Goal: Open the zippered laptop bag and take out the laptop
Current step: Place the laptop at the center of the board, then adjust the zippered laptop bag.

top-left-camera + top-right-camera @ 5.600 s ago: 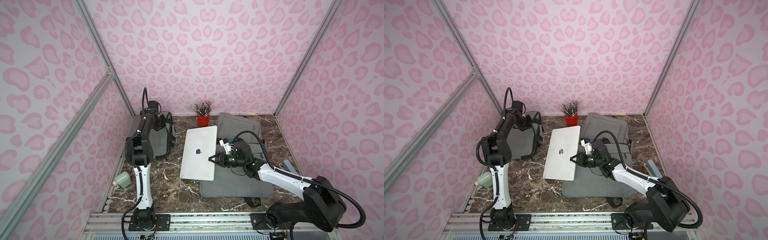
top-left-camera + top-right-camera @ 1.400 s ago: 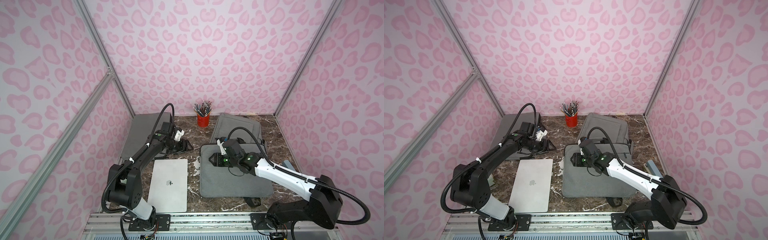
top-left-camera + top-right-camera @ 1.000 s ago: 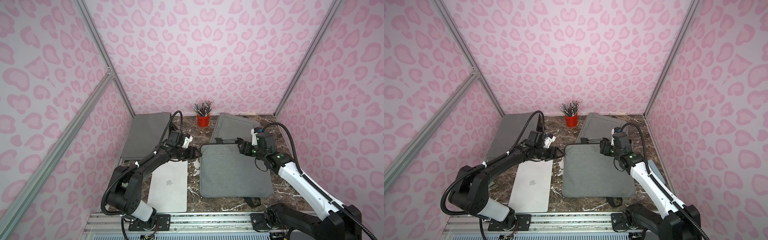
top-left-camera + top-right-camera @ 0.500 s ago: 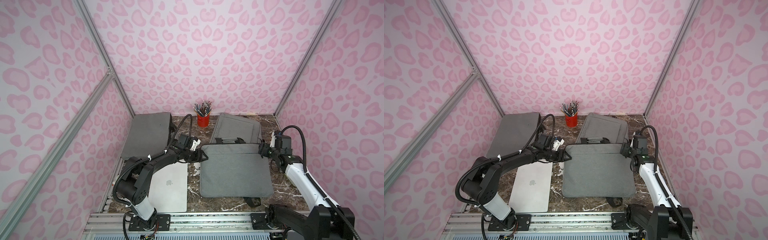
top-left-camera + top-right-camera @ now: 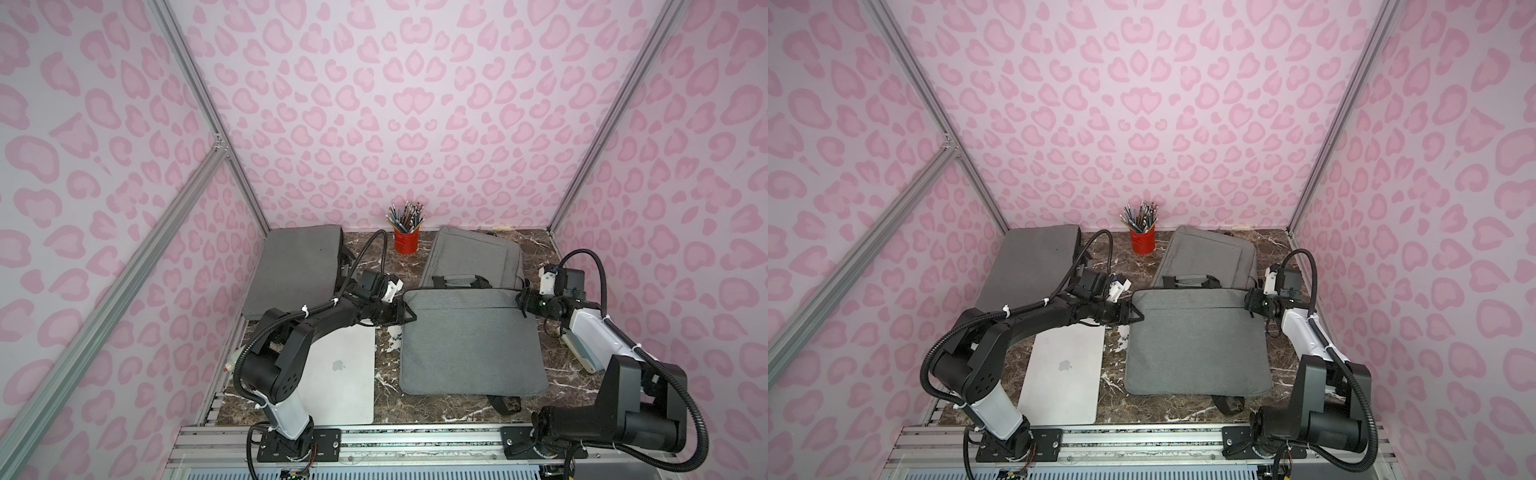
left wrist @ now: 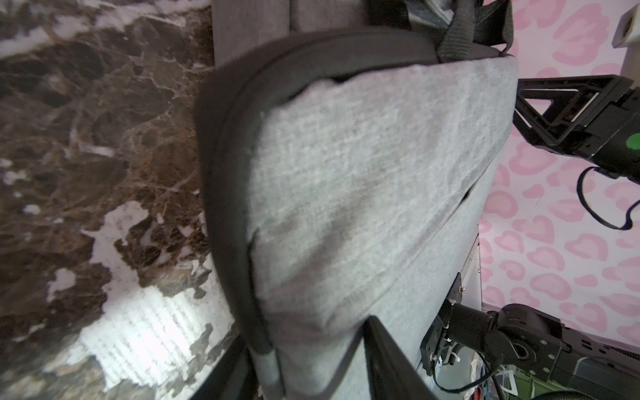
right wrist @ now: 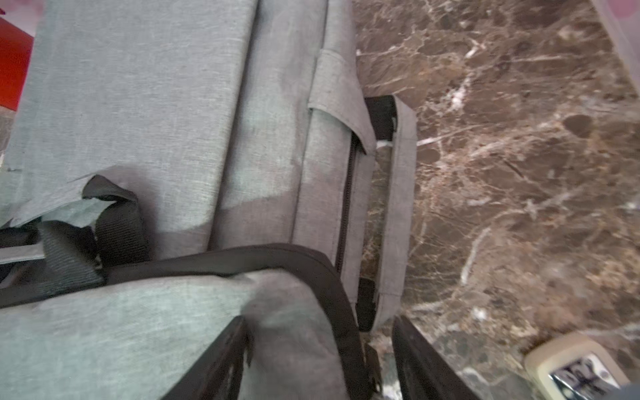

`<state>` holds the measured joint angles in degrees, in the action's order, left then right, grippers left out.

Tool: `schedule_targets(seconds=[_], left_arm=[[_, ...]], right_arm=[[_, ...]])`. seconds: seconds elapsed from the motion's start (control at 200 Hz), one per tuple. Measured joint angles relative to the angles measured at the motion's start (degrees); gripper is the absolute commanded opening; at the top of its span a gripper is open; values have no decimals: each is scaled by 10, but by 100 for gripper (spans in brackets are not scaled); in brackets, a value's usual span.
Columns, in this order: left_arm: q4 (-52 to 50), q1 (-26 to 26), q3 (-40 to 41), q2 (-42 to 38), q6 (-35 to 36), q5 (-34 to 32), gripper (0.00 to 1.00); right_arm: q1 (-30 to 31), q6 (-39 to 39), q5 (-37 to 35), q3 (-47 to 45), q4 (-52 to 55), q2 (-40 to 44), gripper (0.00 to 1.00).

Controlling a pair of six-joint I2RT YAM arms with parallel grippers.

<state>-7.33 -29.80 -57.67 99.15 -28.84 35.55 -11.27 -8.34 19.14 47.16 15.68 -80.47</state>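
The laptop [image 5: 340, 365], hard and slippery I think, is lying out at lower left, while my right gripper [image 5: 521, 300] is gaping round the floppy laptop bag's [image 5: 469, 340] upper right corner, no hold yet, and my left gripper [image 5: 407, 314] is hugging its upper left, pinching or not I cannot tell.

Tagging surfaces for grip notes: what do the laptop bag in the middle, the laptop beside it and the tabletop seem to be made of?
Laptop bag: grey woven fabric, matte; a heathered weave shows in the wrist views. Laptop: probably metal, with a smooth, satin silver lid bearing a logo. Tabletop: brown marble or a marble-look surface, with white veins; glare suggests a polished finish.
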Motion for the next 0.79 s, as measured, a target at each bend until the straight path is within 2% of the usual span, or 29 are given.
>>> schedule_targets(seconds=[0.18,0.2,0.25,0.36,0.54,0.66,0.795], left_arm=[[-8,0,-10,4,0,1,36],[-10,0,-11,4,1,1,31],[-17,0,-16,4,2,3,28],[-29,0,-23,5,5,7,19],[-44,0,-37,5,11,14,13],[-64,-1,-48,-2,14,13,8],[-99,-1,-64,-19,20,10,7]], right_arm=[[-2,13,48,-1,-9,-21,49],[-2,14,50,-1,-10,-24,47],[-2,17,50,-1,-10,-29,42],[-3,25,44,-2,-11,-30,24],[-3,30,33,-11,-11,-22,0],[-3,29,29,-12,-2,-4,0],[-3,27,31,-11,13,26,0]])
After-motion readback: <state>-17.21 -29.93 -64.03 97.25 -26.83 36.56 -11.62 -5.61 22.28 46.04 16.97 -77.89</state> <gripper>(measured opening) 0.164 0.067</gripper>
